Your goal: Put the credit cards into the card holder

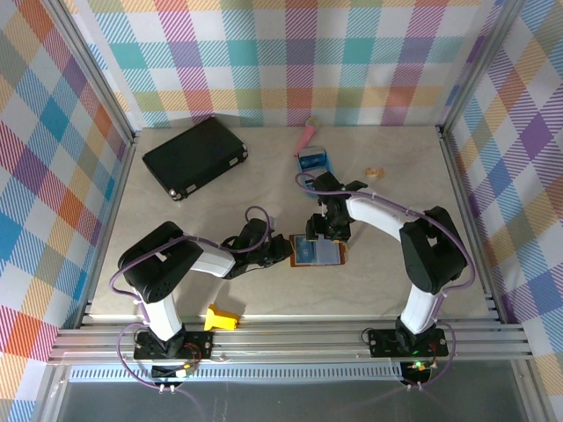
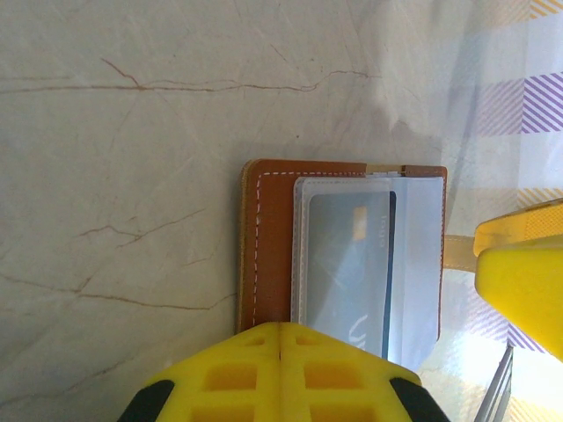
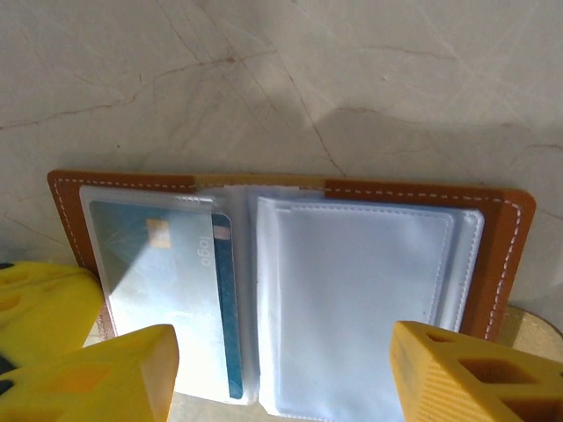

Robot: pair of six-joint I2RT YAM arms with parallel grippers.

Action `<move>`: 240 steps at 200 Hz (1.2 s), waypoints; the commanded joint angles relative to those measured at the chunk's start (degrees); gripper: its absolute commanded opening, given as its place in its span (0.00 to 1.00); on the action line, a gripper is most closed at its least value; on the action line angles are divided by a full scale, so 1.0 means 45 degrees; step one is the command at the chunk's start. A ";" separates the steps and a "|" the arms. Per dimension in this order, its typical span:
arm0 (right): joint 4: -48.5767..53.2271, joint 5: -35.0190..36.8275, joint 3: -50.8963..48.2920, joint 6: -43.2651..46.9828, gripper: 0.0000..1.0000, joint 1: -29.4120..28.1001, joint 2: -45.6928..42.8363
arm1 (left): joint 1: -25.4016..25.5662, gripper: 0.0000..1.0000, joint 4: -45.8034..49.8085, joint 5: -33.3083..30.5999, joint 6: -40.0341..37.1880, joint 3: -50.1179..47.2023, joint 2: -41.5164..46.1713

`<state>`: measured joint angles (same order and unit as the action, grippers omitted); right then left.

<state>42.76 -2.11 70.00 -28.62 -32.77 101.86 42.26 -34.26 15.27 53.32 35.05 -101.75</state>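
Over the surface (image 1: pixel 229 198), both arms fold inward to the card holder (image 1: pixel 317 251), which lies open with its long axis running left to right. The left pincer (image 2: pixel 280 338), fingers pressed together, sits on its left edge. The right pincer (image 3: pixel 281 352) gapes wide above it. The right wrist view shows a blue credit card (image 3: pixel 163 281) in the clear sleeve nearest the left pincer.

You are looking down on the whole bench (image 1: pixel 220 198) in the top view, from above and behind the arm bases and fairly far off. The left wrist camera is peering from close range over the left hand (image 2: pixel 281 332) at the card holder (image 2: pixel 264 237) just ahead of its fingertips. The right wrist camera is facing down, close in, between the spread fingers of the right hand (image 3: pixel 281 343). All three views are sharing the open card holder.
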 commanded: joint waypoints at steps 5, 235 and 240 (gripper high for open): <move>0.0399 0.0255 0.0314 0.0091 0.65 -0.0080 0.0250 | 0.0178 0.00 0.0714 -0.0150 -0.0042 -0.0360 0.0128; -0.1627 -0.3471 -0.0435 -0.0824 0.57 -0.0080 0.1000 | 0.0249 0.00 0.0678 -0.0208 0.0051 -0.0424 0.0095; -0.1660 -0.3527 -0.0454 -0.0837 0.56 -0.0080 0.0871 | 0.0257 0.00 0.0662 -0.0219 0.0056 -0.0425 0.0093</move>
<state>37.47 -12.12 69.41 -30.85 -32.73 106.80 42.37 -34.72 15.03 53.34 34.74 -101.73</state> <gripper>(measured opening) 0.577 0.049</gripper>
